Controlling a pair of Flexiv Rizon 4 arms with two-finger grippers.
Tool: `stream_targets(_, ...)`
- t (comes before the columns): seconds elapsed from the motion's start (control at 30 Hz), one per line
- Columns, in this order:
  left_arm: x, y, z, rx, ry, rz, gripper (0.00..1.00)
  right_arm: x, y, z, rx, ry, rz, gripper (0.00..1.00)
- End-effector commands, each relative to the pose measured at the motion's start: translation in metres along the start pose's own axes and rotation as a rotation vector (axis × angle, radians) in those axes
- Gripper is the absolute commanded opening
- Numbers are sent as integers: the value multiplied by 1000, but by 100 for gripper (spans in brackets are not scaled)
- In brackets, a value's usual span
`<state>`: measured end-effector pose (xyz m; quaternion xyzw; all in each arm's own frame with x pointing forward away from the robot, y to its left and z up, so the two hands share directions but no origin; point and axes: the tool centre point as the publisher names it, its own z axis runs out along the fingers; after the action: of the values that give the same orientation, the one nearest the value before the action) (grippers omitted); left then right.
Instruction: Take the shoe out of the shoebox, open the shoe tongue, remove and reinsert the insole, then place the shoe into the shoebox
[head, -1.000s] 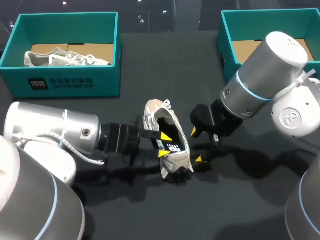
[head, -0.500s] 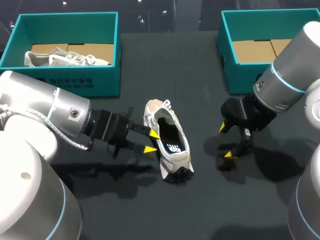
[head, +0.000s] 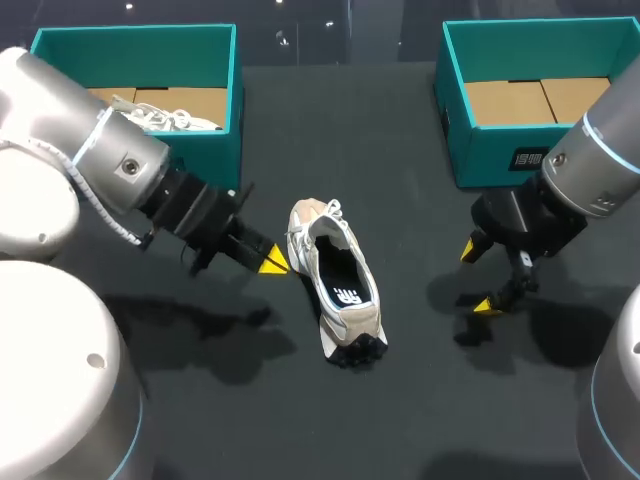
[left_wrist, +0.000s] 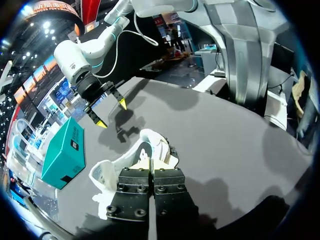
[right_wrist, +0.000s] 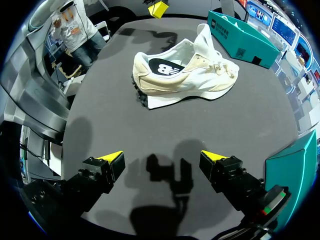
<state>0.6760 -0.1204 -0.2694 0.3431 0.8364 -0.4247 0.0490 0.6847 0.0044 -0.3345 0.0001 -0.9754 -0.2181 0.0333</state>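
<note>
A white and beige shoe (head: 335, 290) lies on the black table's middle, its black insole (head: 343, 285) showing inside. My left gripper (head: 272, 263) is shut and empty, just left of the shoe's laces and apart from it. In the left wrist view the shoe (left_wrist: 145, 152) lies right ahead of the closed left gripper (left_wrist: 151, 176). My right gripper (head: 478, 278) stands open and empty, well to the shoe's right. In the right wrist view the right gripper (right_wrist: 162, 157) points at the shoe (right_wrist: 185, 75) from a distance.
A teal shoebox (head: 225, 90) at the back left holds another white shoe (head: 160, 118). A second teal shoebox (head: 450, 95) at the back right shows only its cardboard floor. The right gripper (left_wrist: 111, 112) also shows in the left wrist view, beyond the shoe.
My left gripper came out of the shoe, drew back to the left and shut. My right gripper moved right, away from the shoe, staying open. The shoe stayed put.
</note>
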Motion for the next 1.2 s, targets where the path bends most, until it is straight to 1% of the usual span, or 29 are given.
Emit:
stream_targets(0.03, -4, 0, -6, -1, 149, -1, 0, 1, 0, 0, 2, -2, 1, 100)
stream_targets(0.23, -4, 0, -6, -1, 149, -1, 0, 1, 0, 0, 2, -2, 1, 100)
stream_targets(0.3, -7, -3, -4, -1, 180, 45, 0, 2, -9, -7, 15, 0, 25, 100)
stream_targets(0.33, -8, -4, -3, -18, 183, 54, 0, 3, -14, -10, 20, 3, 33, 100)
stream_targets(0.47, -16, -4, -1, -29, 232, 105, 0, 10, -32, -24, 31, -1, 65, 100)
stream_targets(0.63, -27, -6, 7, -54, 287, 156, 0, 14, -44, -32, 35, -8, 96, 100)
stream_targets(0.7, -31, -9, 12, -80, 305, 186, 0, 16, -48, -34, 25, -12, 96, 100)
stream_targets(0.77, -35, -12, 17, -98, 325, 223, 0, 16, -48, -34, 25, -12, 96, 100)
stream_targets(0.97, -48, -15, 40, -188, 392, 302, 0, 16, -48, -34, 25, -12, 96, 100)
stream_targets(1.07, -51, -16, 51, -205, 435, 340, 0, 16, -48, -34, 25, -12, 96, 100)
stream_targets(1.1, -52, -18, 53, -220, 449, 358, 0, 16, -48, -34, 25, -12, 96, 100)
stream_targets(1.2, -54, -20, 52, -220, 452, 359, 0, 16, -48, -34, 25, -12, 96, 100)
